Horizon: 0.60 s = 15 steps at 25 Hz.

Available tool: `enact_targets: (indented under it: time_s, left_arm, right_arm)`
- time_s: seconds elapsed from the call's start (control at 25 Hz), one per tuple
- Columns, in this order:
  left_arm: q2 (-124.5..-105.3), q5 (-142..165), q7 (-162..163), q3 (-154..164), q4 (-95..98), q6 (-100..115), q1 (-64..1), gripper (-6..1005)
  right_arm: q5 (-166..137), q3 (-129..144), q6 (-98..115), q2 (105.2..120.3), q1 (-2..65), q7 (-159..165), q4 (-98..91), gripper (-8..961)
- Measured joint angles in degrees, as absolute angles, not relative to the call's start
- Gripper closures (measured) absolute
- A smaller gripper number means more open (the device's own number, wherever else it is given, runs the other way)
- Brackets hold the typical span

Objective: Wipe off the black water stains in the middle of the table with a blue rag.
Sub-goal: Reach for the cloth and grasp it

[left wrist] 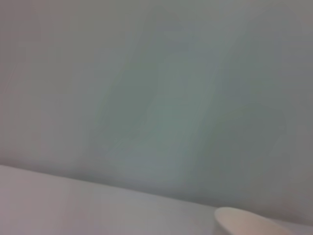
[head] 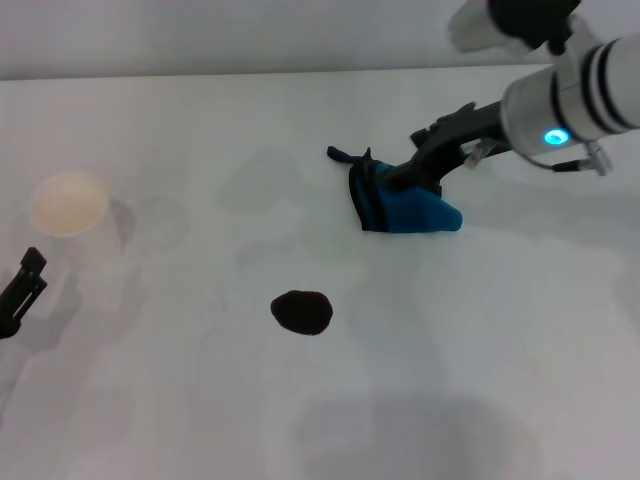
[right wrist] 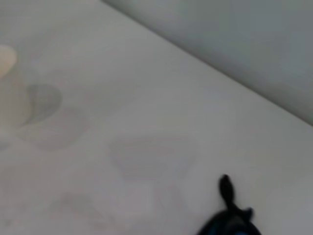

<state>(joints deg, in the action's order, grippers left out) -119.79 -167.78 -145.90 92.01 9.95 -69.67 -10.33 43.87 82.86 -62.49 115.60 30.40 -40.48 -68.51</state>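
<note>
Stain first, head view: black water stains mid-table, toward near edge. My right gripper pinches the blue rag farther back, right of centre; stain lies nearer and leftward from it. Right arm clearly closer. Left gripper parked at left edge, fingers unclear. Cup beside it, contents unseen.
Left wrist: cup rim only.
Right wrist: rag's black edging, bare table beyond.

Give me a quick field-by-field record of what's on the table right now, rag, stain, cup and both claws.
rag: blue rag, bunched, held by right claw
stain: black water stain, unwiped, nearer the robot than the rag, apart from it
cup: white cup, upright, on the left
left claw, parked at left edge near cup
surface: white table
</note>
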Motion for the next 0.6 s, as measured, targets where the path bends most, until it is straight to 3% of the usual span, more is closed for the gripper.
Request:
enact_targets:
  time_s: [0.6]
  left_arm:
    - [-119.70,-167.78,-145.90,92.02,10.02,-69.96,-11.56,122]
  right_arm:
    - [44.63,88.18,-49.59,115.76,34.33,-37.61,-54.97,174]
